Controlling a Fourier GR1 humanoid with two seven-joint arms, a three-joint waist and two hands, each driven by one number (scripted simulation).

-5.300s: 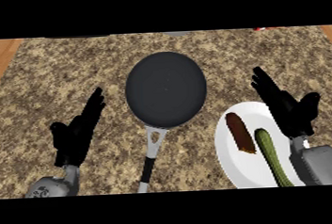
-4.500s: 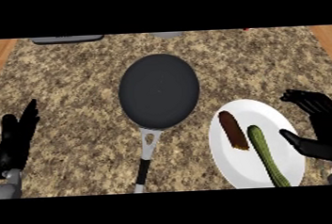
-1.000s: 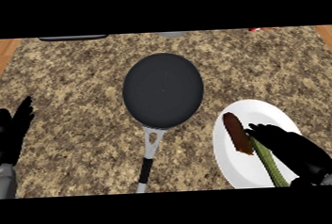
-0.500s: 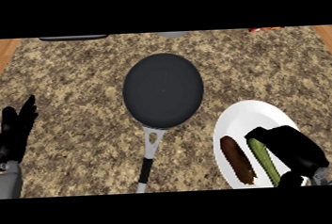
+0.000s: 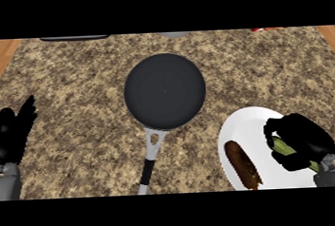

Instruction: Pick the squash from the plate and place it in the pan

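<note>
Right hand [image 5: 302, 140] curls round the squash [image 5: 284, 148] on the plate [image 5: 241, 126], atop the speckled granite counter [image 5: 70, 81].

No text, label, brand, number or sign can be read anywhere here

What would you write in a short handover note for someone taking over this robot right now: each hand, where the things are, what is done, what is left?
Right hand: curled round the long green squash over the round white plate at lower right.
Left hand: open, resting at the left edge, fingers up.
Round black frying pan: mid-counter, handle toward the robot, nothing in it.
Brown oblong vegetable: lies on the plate, beside the squash.
Done: squash grasped.
Left: lift it off the plate, carry it left to the pan, set it down inside, release.
</note>
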